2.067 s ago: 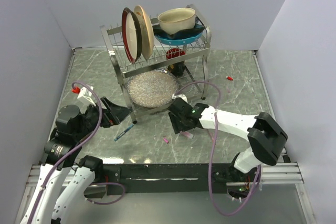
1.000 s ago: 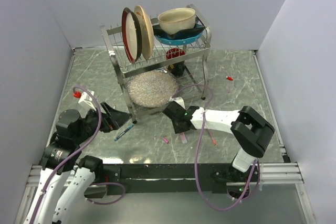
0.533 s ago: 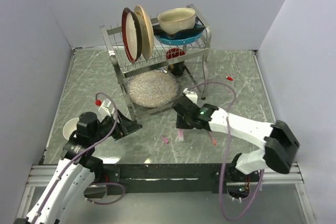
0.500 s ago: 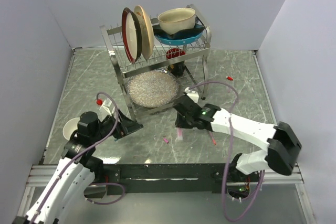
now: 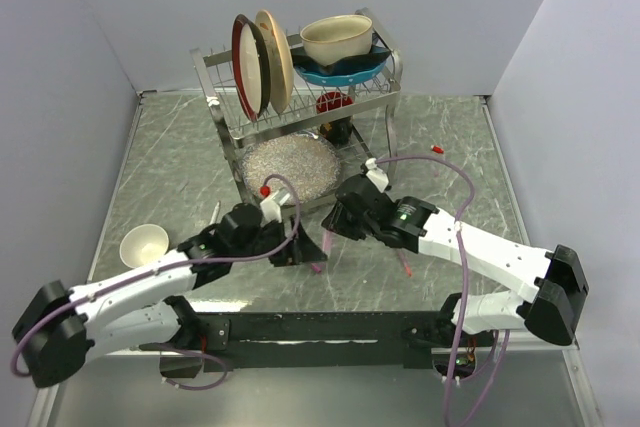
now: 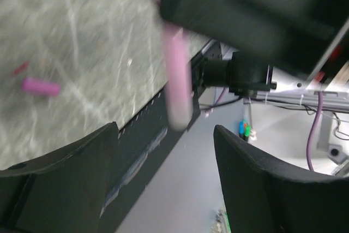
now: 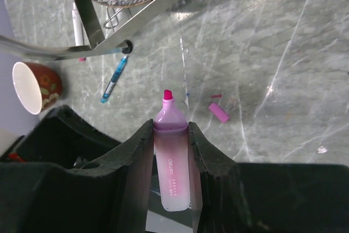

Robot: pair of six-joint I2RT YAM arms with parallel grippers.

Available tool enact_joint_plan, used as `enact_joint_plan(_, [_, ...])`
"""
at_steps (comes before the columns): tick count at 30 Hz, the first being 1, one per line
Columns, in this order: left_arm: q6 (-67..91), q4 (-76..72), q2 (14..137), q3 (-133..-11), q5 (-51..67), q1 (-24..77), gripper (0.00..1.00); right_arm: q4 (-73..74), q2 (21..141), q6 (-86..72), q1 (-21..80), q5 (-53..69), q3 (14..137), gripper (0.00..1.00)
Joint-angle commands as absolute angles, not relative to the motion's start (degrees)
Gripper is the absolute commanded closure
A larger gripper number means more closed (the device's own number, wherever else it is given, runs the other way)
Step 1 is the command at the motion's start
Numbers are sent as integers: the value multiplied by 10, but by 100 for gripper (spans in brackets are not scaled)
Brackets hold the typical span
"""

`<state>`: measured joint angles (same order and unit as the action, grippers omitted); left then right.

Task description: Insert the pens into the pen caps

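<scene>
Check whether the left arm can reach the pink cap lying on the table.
Probably yes: the pink cap lies bare on the table near the left gripper, whose jaws stand open. The highlighter in the right gripper hangs close, though.

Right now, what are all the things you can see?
Table: one, grey marble.
Dish rack: one, silver, at back.
Plates: two, dark red and beige, upright in rack.
Bowl: one, cream, on blue dish, rack top.
Speckled plate: one, grey, lower shelf.
Red object: one, inside rack.
Cup: one, red outside, left side.
Pens: four; pink highlighter held up; blue, white, salmon lying loose.
Caps: two, pink and red, lying loose.
Grippers: two, black; left gripper open, right gripper holding highlighter.
</scene>
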<state>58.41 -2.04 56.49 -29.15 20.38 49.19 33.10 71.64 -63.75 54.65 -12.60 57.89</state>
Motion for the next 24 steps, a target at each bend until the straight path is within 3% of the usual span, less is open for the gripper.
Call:
enact_joint_plan(1, [555, -84, 597, -345, 152, 506, 25, 317, 692, -666, 561, -150, 607, 100])
enact_joint_plan(13, [559, -112, 607, -337, 154, 507, 41, 301, 669, -690, 579, -158, 599, 100])
enact_joint_plan(22, [567, -138, 617, -323, 176, 508, 62, 295, 666, -699, 584, -167, 596, 100])
enact_joint_plan(24, [572, -150, 624, -320, 185, 511, 73, 297, 665, -699, 584, -170, 599, 100])
